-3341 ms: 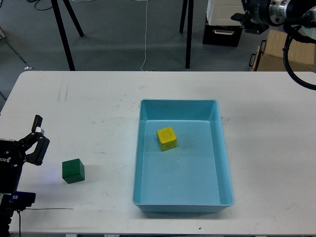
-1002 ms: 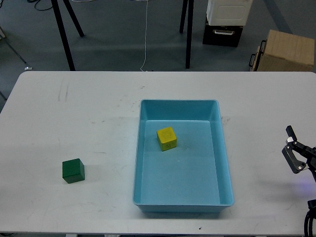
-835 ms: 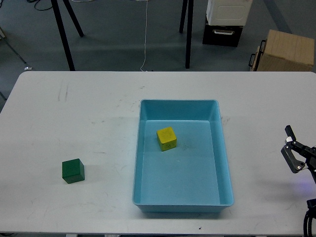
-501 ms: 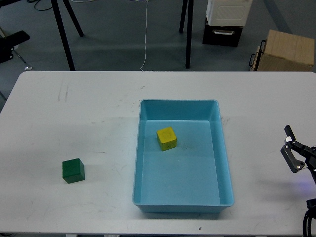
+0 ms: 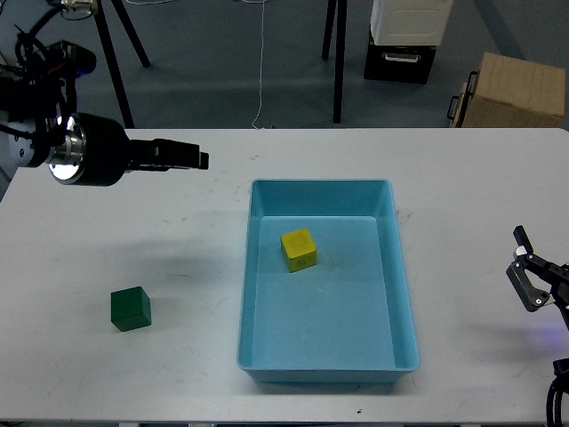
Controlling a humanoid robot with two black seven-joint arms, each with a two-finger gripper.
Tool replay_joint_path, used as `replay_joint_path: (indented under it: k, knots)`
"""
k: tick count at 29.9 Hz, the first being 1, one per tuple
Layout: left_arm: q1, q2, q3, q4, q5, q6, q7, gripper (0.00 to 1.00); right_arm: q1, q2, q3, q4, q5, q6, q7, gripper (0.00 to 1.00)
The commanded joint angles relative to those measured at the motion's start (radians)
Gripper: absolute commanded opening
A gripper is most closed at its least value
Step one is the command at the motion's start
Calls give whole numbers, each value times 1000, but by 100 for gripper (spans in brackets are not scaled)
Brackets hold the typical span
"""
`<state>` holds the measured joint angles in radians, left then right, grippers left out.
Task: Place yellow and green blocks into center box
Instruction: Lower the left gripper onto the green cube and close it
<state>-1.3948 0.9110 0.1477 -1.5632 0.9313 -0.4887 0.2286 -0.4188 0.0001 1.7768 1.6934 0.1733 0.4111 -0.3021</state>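
The yellow block point(image 5: 299, 250) lies inside the light-blue tray point(image 5: 320, 185), in its far left part. The dark green block point(image 5: 131, 310) sits on the white table, well left of the tray. My left arm comes in from the upper left; its gripper point(image 5: 185, 159) points right, raised over the table's back left, far from the green block. Its fingers look like one dark bar, so I cannot tell them apart. My right gripper point(image 5: 524, 267) is open and empty at the table's right edge, right of the tray.
Behind the table on the floor stand a brown wooden cabinet point(image 5: 516, 89), a white-and-black case point(image 5: 407, 36) and black stand legs point(image 5: 339, 62). A thin cable point(image 5: 262, 71) hangs down to the floor. The table's front edge is close below the tray.
My left arm has swung in from the upper left and now reaches over the table's back left. The right gripper and both blocks have not moved in the last second.
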Motion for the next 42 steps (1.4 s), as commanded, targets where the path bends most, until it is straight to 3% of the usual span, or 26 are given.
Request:
replay_joint_path:
  k: [1, 6, 13, 42]
  knots:
    - [81, 104, 29, -83, 81, 0, 0, 100, 0, 0, -2, 0, 0, -1, 0, 100]
    - [275, 274, 23, -172, 262, 0, -5, 100, -2, 0, -7, -1, -1, -1, 0, 100]
    - [350, 293, 9, -173, 251, 0, -5, 100, 0, 0, -8, -24, -5, 0, 0, 100]
    - [382, 29, -31, -18, 201, 0, 0, 100, -12, 0, 0, -46, -6, 3, 0, 100]
